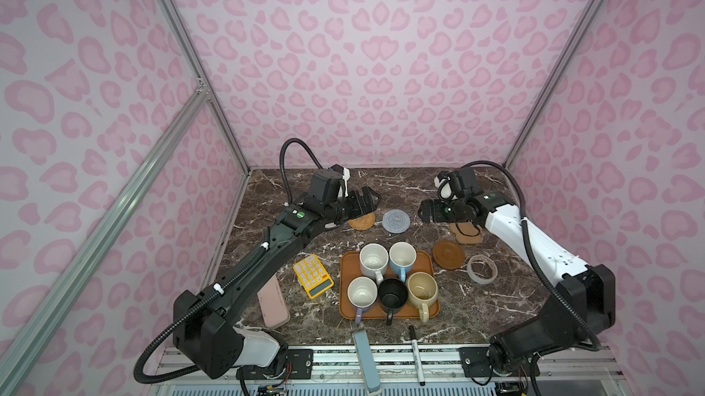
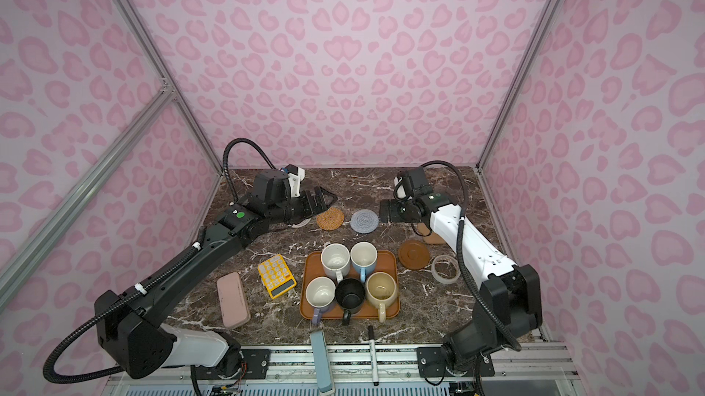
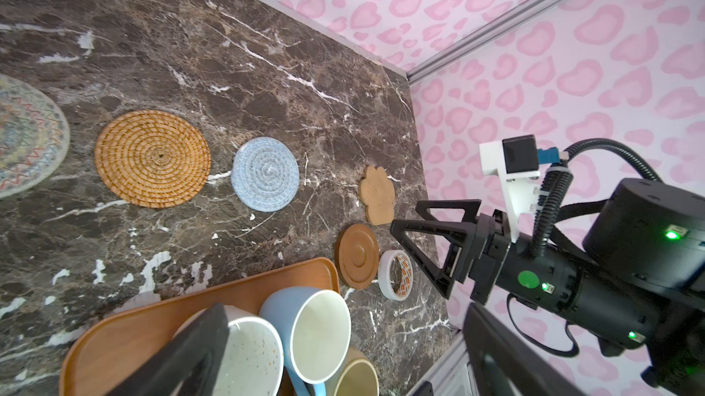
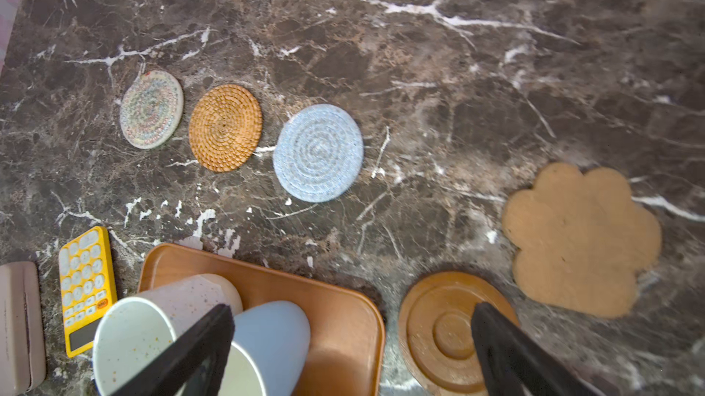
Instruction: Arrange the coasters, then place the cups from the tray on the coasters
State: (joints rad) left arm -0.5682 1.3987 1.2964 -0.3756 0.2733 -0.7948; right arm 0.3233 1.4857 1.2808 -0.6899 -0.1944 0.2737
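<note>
We find the coasters (image 4: 318,152) spread out, cups (image 1: 374,260) on the tray (image 1: 349,266).
Our left jaws and right jaws gape wide, holding nothing.

Pink walls (image 1: 381,70) printed with darker heart-like blotches close the cell on three sides: one rises beyond the left tool (image 1: 372,199) and the right tool (image 1: 423,213), and one stands outward of each. Aluminium rails (image 1: 177,32) run up the corners between them. Under both tools lies the desk (image 1: 400,184), dark brown marble veined white. Behind the tools its near edge meets a metal rail base (image 1: 389,361). The light is soft and even.
</note>
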